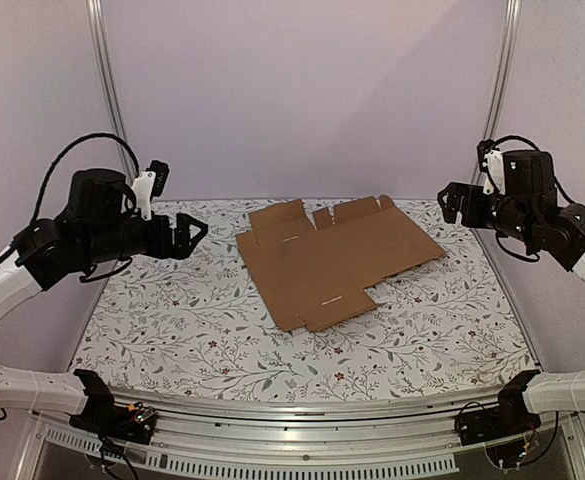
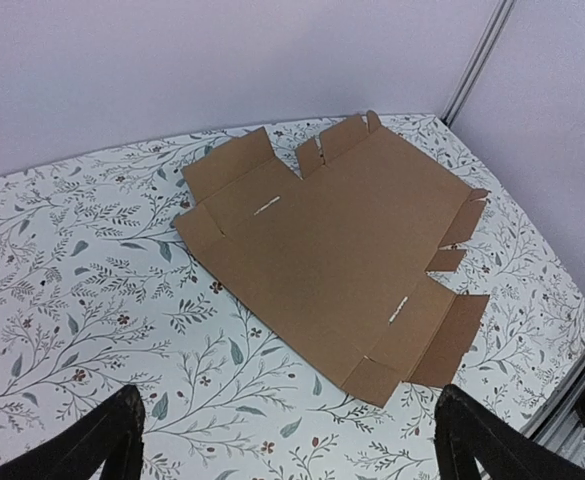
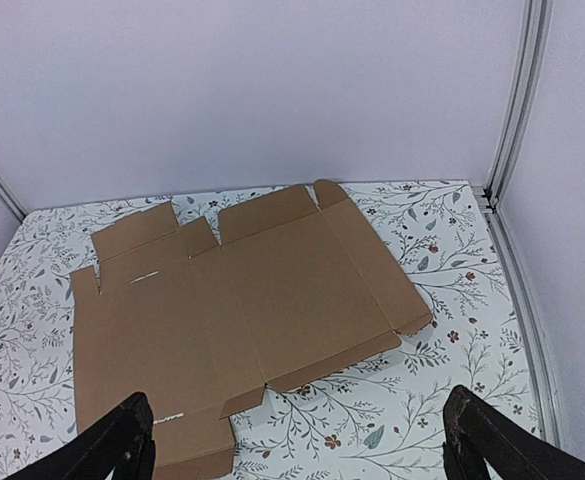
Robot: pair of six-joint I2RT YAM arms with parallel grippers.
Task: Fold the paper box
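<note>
1. No words, numbers, brand marks or signs can be read in any of the three views.
2. The paper box (image 1: 337, 262) shows only plain brown cardboard on its upward face, with nothing printed on it.
3. The table cover (image 1: 172, 330) carries a drawn pattern of leafy sprigs and small flowers, with no lettering in it.
</note>
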